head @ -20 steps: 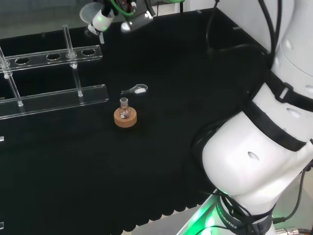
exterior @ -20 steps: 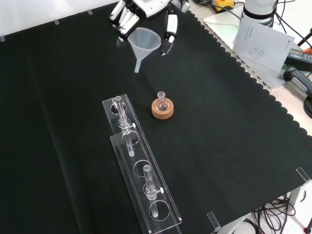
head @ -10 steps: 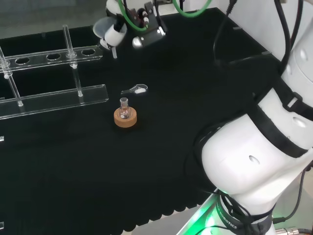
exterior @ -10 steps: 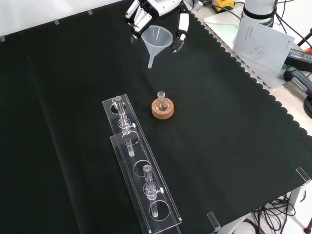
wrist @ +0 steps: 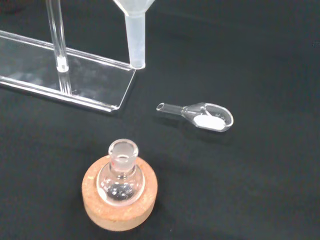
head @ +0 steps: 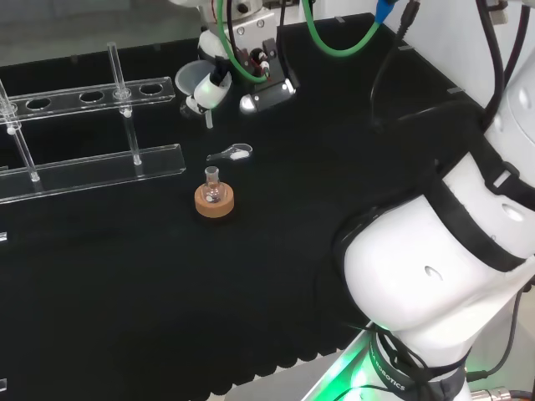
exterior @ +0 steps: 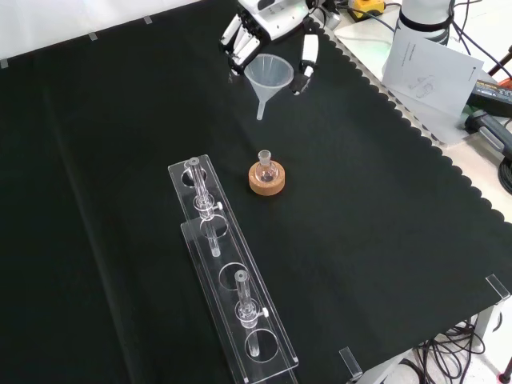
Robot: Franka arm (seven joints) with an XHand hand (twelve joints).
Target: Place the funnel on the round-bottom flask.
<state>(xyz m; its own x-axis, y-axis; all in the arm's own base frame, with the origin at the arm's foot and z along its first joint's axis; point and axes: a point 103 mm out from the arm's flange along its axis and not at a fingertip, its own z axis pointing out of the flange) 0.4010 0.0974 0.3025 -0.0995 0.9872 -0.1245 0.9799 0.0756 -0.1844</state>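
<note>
A small clear round-bottom flask (head: 212, 189) (exterior: 265, 166) (wrist: 121, 176) stands upright on a cork ring (head: 214, 202) (exterior: 266, 181) (wrist: 119, 200) in the middle of the black cloth. The hand (head: 219, 77) (exterior: 272, 32) is shut on a translucent funnel (head: 196, 85) (exterior: 266, 78) (wrist: 133, 31), stem pointing down. It hangs above the cloth, beyond the flask in the front view and up-left of it in the head view. In the wrist view the funnel's stem tip lies past the flask's mouth, not over it.
A clear glass scoop (head: 231, 153) (wrist: 198, 115) with white powder lies on the cloth close to the flask. A long clear acrylic tube rack (head: 92, 163) (exterior: 226, 272) (wrist: 70, 82) with upright posts stands left of the flask in both the head and front views.
The hand with the funnel has moved right and lower in the head and front views, closer to the flask. The flask, scoop and rack have stayed put.
</note>
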